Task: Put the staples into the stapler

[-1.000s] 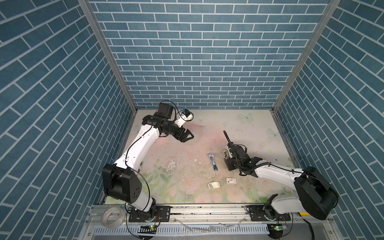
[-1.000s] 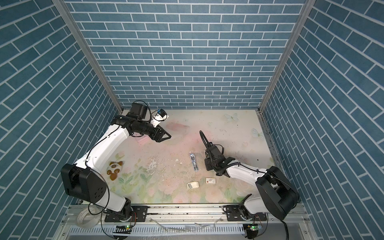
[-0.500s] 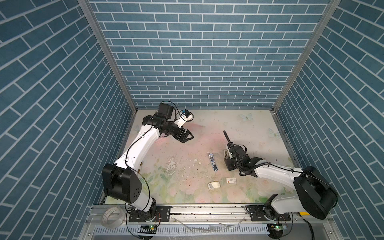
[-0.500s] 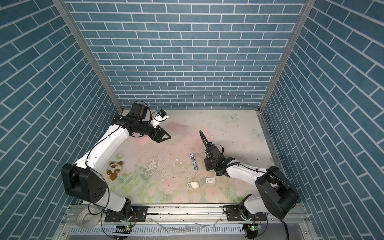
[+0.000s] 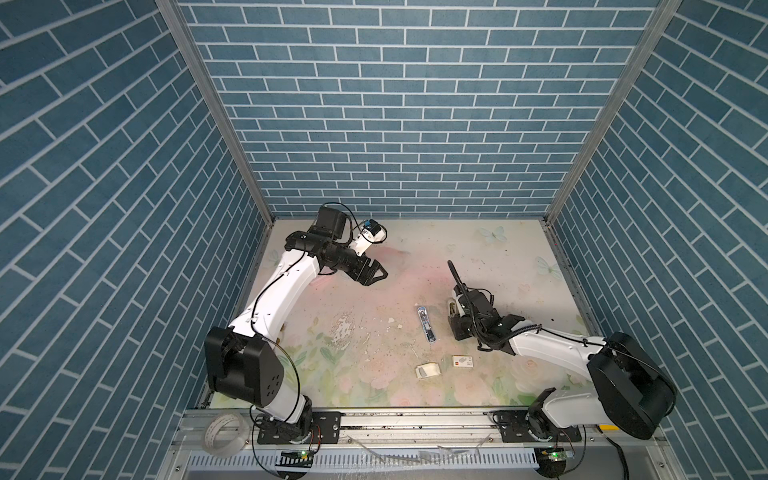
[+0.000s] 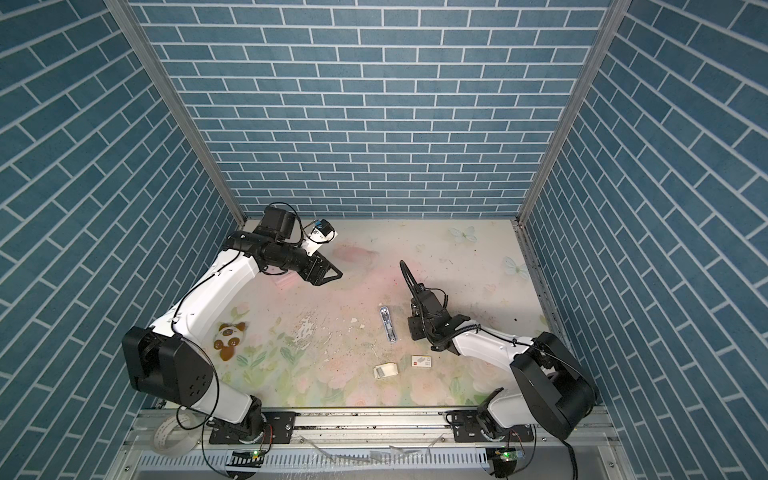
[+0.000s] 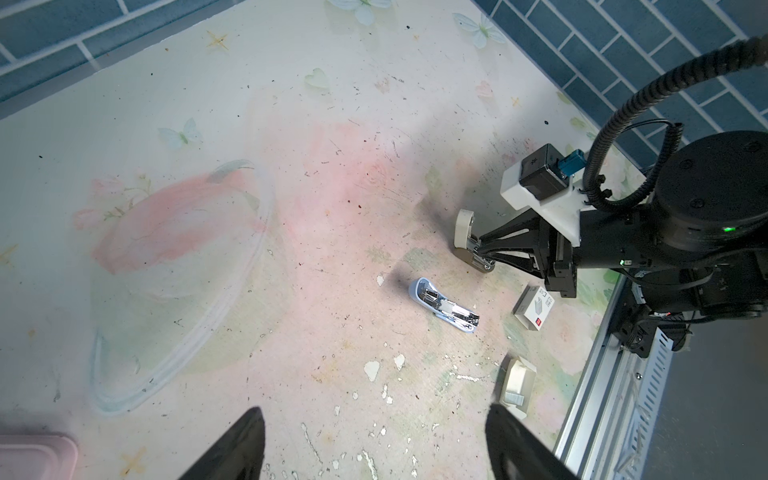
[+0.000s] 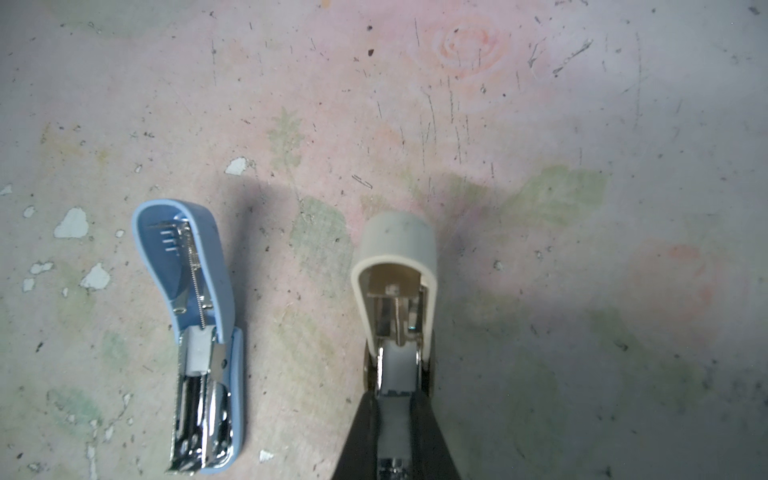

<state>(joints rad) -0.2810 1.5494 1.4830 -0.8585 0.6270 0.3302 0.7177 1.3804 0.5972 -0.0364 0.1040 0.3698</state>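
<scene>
Right claw point(image 8: 397, 399): closed on a staple strip, at the open magazine of a cream plastic stapler point(image 8: 395, 249), its lid swung up, low at the floral counter point(image 5: 498, 257) right of centre; whether it touches the counter cannot be told
Pale-blue plastic stapler point(image 8: 195, 291): lying opened flat on the counter just beside it, untouched
Dark-grey staple strips point(image 7: 514, 400): in a small white cardboard tray point(image 5: 427, 370) near the counter's front edge, apart from both staplers
White cardboard sleeve with a red mark point(image 5: 462, 362) — beside the tray
Left claw point(image 5: 376, 274) — open and empty, raised over the counter's far left
</scene>
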